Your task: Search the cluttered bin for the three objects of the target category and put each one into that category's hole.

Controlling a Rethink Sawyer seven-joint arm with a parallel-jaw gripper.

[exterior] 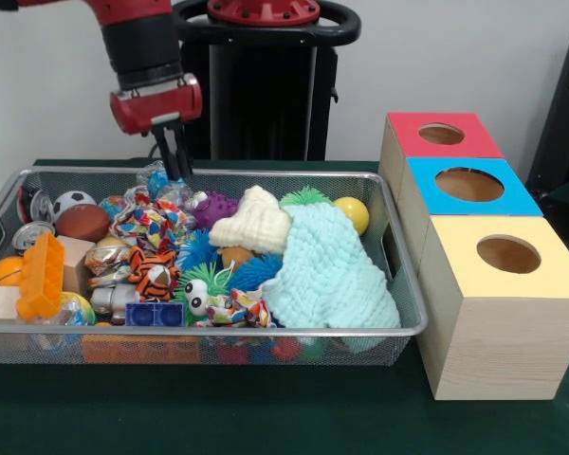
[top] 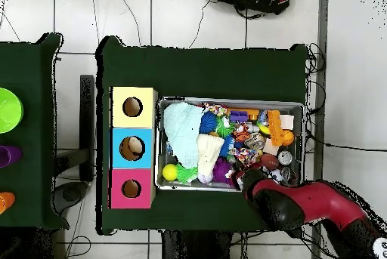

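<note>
A wire mesh bin (exterior: 209, 329) holds a heap of toys: a mint cloth (exterior: 332, 270), a cream cloth (exterior: 254, 223), a yellow ball (exterior: 353, 212), a purple spiky ball (exterior: 215, 207), a brown football (exterior: 82, 223), an orange plastic block (exterior: 43, 275) and a tiger-striped toy (exterior: 154, 273). My gripper (exterior: 177, 175) hangs over the bin's far side, left of centre. It is shut with nothing seen in it, and its tips are just above some clear-wrapped items (exterior: 161, 182). In the overhead view the red arm (top: 302, 203) covers the bin's near right corner.
Beside the bin (top: 230, 103) stand three wooden boxes with round holes on top: red (exterior: 403, 128), blue (exterior: 522, 194) and yellow (exterior: 559, 270). Several cans (exterior: 30, 234) and a soccer ball (exterior: 71, 201) lie at the bin's left end. A green bowl (top: 7, 109) sits on another table.
</note>
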